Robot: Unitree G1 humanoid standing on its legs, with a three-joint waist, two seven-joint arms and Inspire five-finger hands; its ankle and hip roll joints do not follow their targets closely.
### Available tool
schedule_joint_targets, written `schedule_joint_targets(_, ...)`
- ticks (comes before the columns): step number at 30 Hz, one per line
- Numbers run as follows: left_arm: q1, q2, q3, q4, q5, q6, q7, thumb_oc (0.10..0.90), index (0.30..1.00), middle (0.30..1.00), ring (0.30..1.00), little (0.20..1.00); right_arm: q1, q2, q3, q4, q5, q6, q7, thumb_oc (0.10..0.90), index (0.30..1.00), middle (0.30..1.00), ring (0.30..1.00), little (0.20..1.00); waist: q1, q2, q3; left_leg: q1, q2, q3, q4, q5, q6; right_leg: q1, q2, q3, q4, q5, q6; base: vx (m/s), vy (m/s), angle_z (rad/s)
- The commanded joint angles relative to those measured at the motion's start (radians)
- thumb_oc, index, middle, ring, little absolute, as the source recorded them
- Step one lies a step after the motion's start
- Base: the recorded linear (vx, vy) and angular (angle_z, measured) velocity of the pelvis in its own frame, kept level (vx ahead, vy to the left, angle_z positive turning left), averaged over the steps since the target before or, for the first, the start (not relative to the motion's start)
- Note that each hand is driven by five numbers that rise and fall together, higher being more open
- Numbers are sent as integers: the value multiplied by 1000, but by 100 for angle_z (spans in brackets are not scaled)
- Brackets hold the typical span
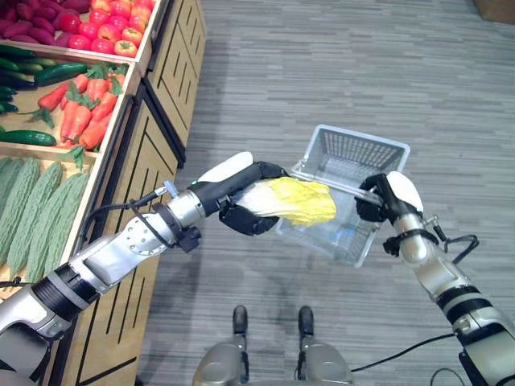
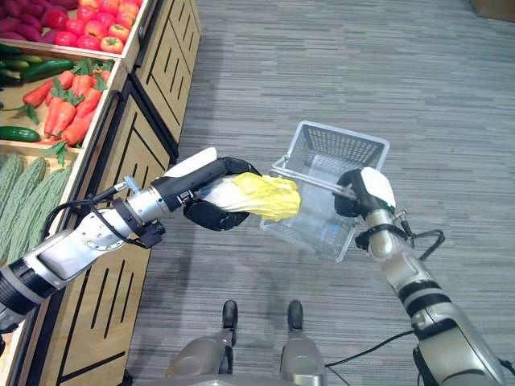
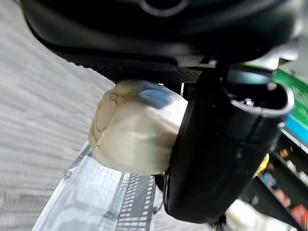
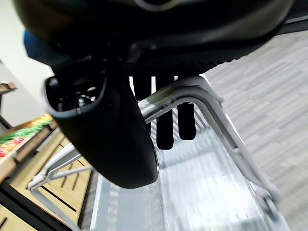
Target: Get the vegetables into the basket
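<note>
The pale yellow-leaved cabbage head (image 1: 294,199) is held in the curled left hand (image 1: 241,201) at the near rim of the grey plastic basket (image 1: 354,149). The basket handle is gripped by the right hand (image 1: 378,199). Release is best made once the cabbage is fully over the opening. Orange carrots (image 1: 84,108) remain shelved beyond.

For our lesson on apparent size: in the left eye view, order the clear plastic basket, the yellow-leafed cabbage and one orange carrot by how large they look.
1. Clear plastic basket
2. Yellow-leafed cabbage, held in the left hand
3. Orange carrot; it lies farther off, so its true size is unsure.
</note>
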Motion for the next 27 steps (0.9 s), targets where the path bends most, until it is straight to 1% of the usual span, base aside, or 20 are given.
schedule_joint_targets(1, -121, -46, -60, 35, 202, -117, 128, 400, 300, 300, 300, 300, -151, -13, 40, -1, 62, -80, -76, 400, 300, 300, 300, 300, 13, -19, -180, 27, 79, 8, 0, -71, -107, 3, -41, 2, 2, -66, 58, 23, -16, -3)
schedule_joint_targets(3, -167, -64, -106, 73, 308, -114, 151, 400, 300, 300, 300, 300, -173, -1, 57, -9, 64, -83, -78, 400, 300, 300, 300, 300, 9, -17, -182, 29, 81, 11, 0, -72, -108, 5, -40, 2, 0, -67, 58, 0, 0, 0)
schedule_joint_targets(5, -173, -82, -121, 97, 364, -111, 165, 400, 300, 300, 300, 300, -184, 11, 63, -22, 71, -84, -79, 400, 300, 300, 300, 300, 7, -15, -181, 29, 82, 14, 0, -72, -109, 5, -39, 4, 0, -68, 58, 6, -4, -2)
schedule_joint_targets(8, -170, -128, -139, 137, 437, -98, 181, 400, 300, 300, 300, 300, -212, 52, 80, -38, 91, -86, -85, 400, 300, 300, 300, 300, 5, -12, -182, 29, 85, 17, 0, -73, -110, 4, -36, 5, 0, -70, 58, 11, -3, -5)
schedule_joint_targets(10, -164, -144, -142, 150, 452, -93, 188, 400, 300, 300, 300, 300, -214, 66, 81, -47, 100, -88, -85, 400, 300, 300, 300, 300, 4, -11, -183, 31, 85, 17, 0, -74, -110, 5, -35, 7, 0, -72, 58, 20, -1, -5)
schedule_joint_targets(12, -131, -196, -118, 183, 469, -72, 199, 400, 300, 300, 300, 300, -197, 97, 70, -111, 138, -99, -76, 400, 300, 300, 300, 300, 1, -12, -185, 35, 86, 21, 0, -76, -110, 9, -34, 8, 0, -75, 58, 33, -1, -5)
schedule_joint_targets(13, -129, -197, -117, 183, 470, -72, 200, 400, 300, 300, 300, 300, -195, 96, 70, -114, 138, -98, -75, 400, 300, 300, 300, 300, 0, -11, -186, 36, 86, 21, 0, -76, -110, 9, -34, 8, 0, -75, 58, 0, 0, 0)
schedule_joint_targets(15, -108, -228, -95, 200, 489, -60, 214, 400, 300, 300, 300, 300, -171, 112, 58, -155, 164, -101, -63, 400, 300, 300, 300, 300, -3, -11, -186, 38, 86, 20, 0, -78, -110, 11, -33, 8, 0, -76, 58, 0, 0, 0)
schedule_joint_targets(17, -60, -262, -65, 231, 520, -42, 219, 400, 300, 300, 300, 300, -125, 127, 42, -235, 202, -115, -39, 400, 300, 300, 300, 300, -8, -12, -187, 41, 86, 24, 0, -80, -109, 13, -32, 11, 0, -78, 58, 0, 0, 0)
schedule_joint_targets(21, -24, -276, -42, 291, 596, -15, 236, 400, 300, 300, 300, 300, -74, 138, 24, -321, 245, -132, -12, 400, 300, 300, 300, 300, -14, -12, -189, 46, 88, 32, 0, -84, -109, 15, -31, 16, 0, -82, 58, 0, 0, 0)
schedule_joint_targets(24, -9, -279, -31, 342, 636, -3, 242, 400, 300, 300, 300, 300, -50, 125, 18, -371, 257, -139, 9, 400, 300, 300, 300, 300, -17, -13, -191, 49, 89, 36, 0, -85, -109, 14, -31, 20, 0, -82, 58, 18, -4, -6)
schedule_joint_targets(27, 12, -283, -7, 410, 684, 24, 272, 400, 300, 300, 300, 300, -30, 111, 12, -409, 266, -149, 21, 400, 300, 300, 300, 300, -17, -12, -191, 49, 89, 39, 0, -86, -109, 13, -32, 23, 0, -82, 58, 10, -3, -6)
